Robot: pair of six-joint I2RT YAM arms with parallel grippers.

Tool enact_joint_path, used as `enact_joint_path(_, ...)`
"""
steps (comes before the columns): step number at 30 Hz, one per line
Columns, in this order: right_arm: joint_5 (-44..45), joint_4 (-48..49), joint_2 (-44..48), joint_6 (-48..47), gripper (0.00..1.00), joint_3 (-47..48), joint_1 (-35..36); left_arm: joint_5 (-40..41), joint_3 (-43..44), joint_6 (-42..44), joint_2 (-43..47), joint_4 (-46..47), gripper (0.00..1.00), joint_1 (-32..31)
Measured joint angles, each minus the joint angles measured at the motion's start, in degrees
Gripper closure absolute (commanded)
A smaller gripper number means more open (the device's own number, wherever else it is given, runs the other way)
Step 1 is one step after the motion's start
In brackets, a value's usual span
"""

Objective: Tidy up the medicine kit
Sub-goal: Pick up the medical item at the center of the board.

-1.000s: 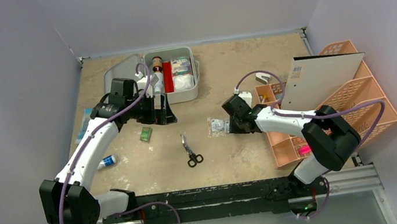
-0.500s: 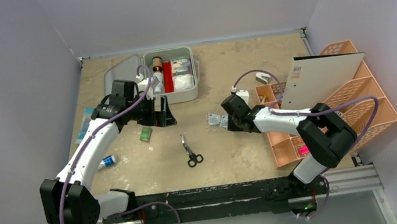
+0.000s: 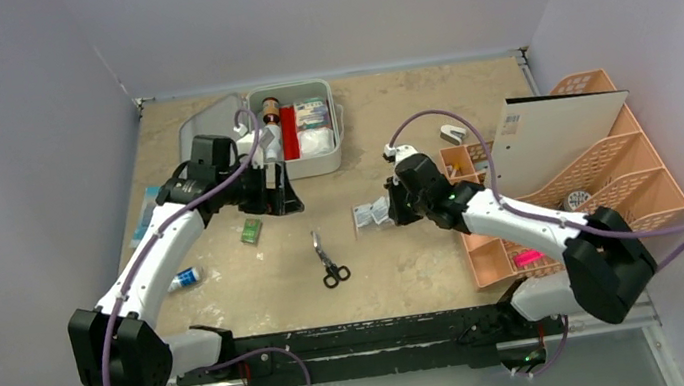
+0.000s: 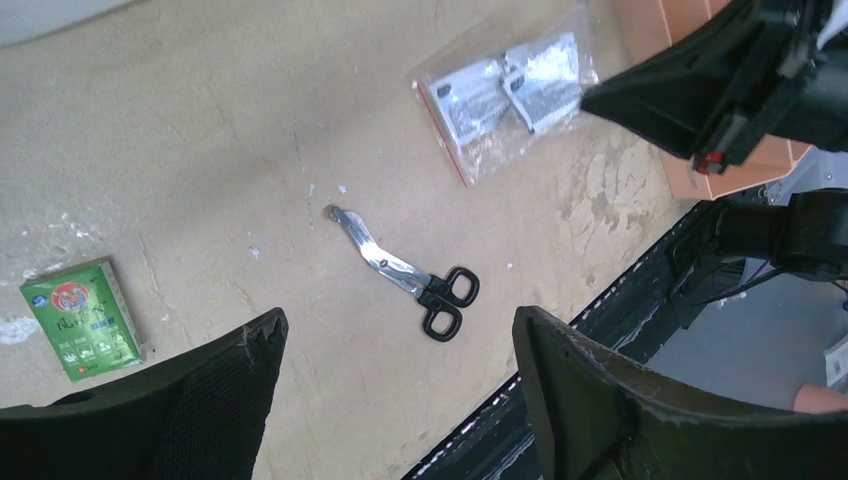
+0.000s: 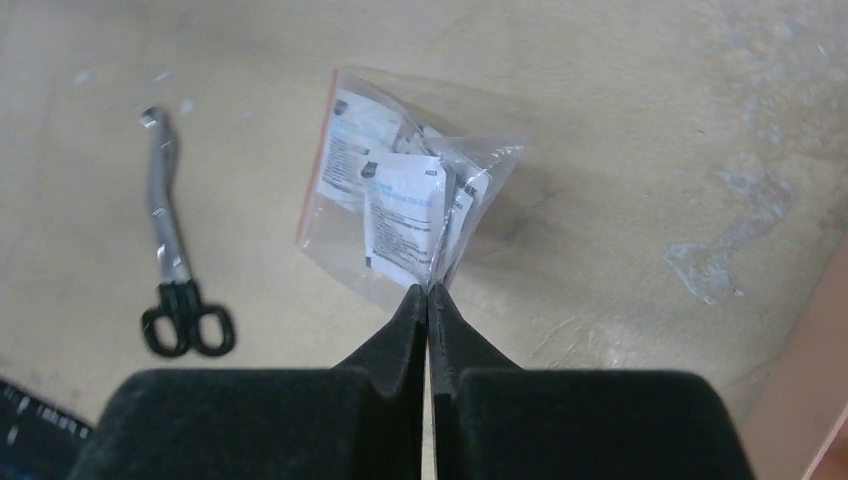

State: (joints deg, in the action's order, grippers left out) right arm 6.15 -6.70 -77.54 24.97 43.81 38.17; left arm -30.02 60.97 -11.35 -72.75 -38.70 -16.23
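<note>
Looking down on a tan counter (image 3: pixel 426 100) with two white arms bolted at its near edge. Farthest left, a flat blue packet (image 3: pixel 147 202) lies by the wall, with a small blue-and-white tube (image 3: pixel 184 278) closer to the arm bases. A green packet (image 3: pixel 251 230) lies flat a little to the right. Beside it, farther from the bases, the left fingers (image 3: pixel 283 199) are spread wide apart with nothing between them. Just beyond them, at the far edge of the counter and left of centre, sits the medicine kit (image 3: pixel 319 166). It is open, its lid (image 3: pixel 207 121) laid out to the left, and it holds a brown bottle, something red and white packages. Black-handled scissors (image 3: pixel 328 259) lie near the middle of the counter. To their right is a clear bag (image 3: pixel 369 215) of white sachets. The right fingers (image 5: pixel 424 300) are pressed together on one edge of it; whether the bag is lifted is unclear. At the far right stands a peach lattice organizer (image 3: pixel 617 164) with a white board (image 3: pixel 552 138) leaning in it.
</note>
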Motion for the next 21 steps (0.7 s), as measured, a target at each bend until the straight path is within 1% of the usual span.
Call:
enact_joint_path(5, -9.75, -0.9, 6.32, -7.13, 1.0, 0.61, 0.0, -0.81, 3.39, 0.09, 0.0, -0.02, 0.19, 0.0)
enact_joint_path(9, -18.29, -1.44, 10.45, -11.67, 1.0, 2.58, 0.0, -5.01, 6.34, 0.68, 0.0, 1.55, 0.21, 0.04)
enact_joint_path(15, -28.44, -1.68, 15.76, -14.95, 1.0, 3.85, 0.0, -14.95, 10.03, 3.17, -2.93, 1.01, 0.28, 0.0)
enact_joint_path(19, -34.16, -1.66, 18.51, -15.74, 1.0, 3.85, 0.0, -20.81, 10.6, 4.37, -5.49, -0.37, 0.32, -0.96)
enact_joint_path(21, -36.02, -1.64, 19.39, -15.93, 1.0, 3.85, 0.0, -22.4, 10.6, 4.76, -5.97, -0.72, 0.4, -1.86)
